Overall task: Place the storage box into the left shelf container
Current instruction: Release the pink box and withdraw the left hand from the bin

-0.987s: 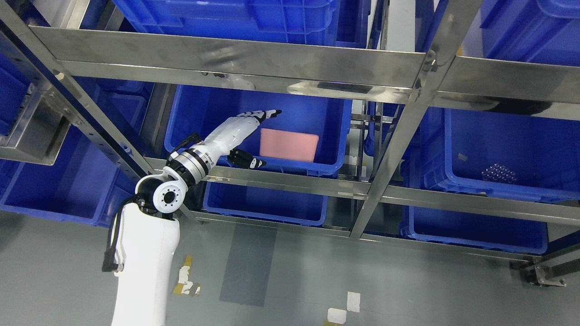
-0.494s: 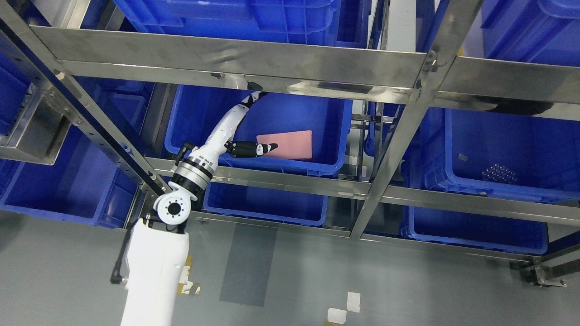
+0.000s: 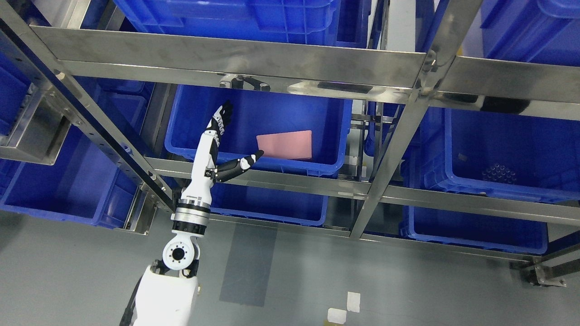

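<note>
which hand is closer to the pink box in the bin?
Left. The left hand is open, just left of the pink box lying in the blue bin. The right hand is out of view.

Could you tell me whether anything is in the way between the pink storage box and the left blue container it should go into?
Nothing visible is: the pink storage box already lies inside the left blue container, on its floor near the front wall. The left hand is open and holds nothing, its thumb reaching toward the box's corner.
</note>
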